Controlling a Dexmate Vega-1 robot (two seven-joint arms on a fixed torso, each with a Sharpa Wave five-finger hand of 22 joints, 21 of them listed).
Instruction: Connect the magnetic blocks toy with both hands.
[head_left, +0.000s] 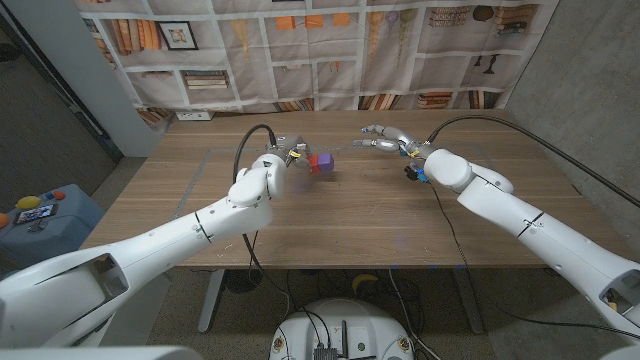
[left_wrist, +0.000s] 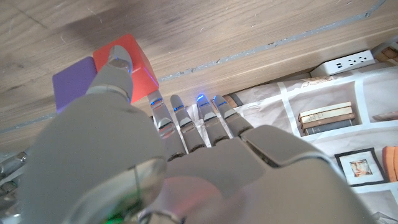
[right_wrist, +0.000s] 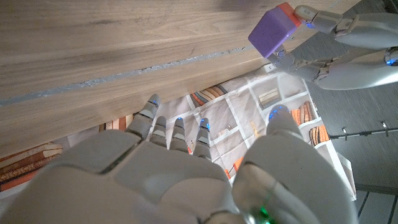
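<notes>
The purple block (head_left: 322, 161) and red block (left_wrist: 127, 62) are stuck together, pinched by the left hand (head_left: 287, 156) above the table (head_left: 380, 215), near its middle. The right hand (head_left: 383, 140), fingers spread, holds nothing, with open room between them.

The joined blocks (head_left: 321, 162) sit at the left hand (head_left: 283, 156), well apart from the right hand (head_left: 385, 140).

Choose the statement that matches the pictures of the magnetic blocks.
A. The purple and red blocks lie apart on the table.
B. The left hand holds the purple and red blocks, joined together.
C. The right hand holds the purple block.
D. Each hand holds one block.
B: in the left wrist view the left hand grips the red block side by side with the purple block; the right hand is empty.
</notes>
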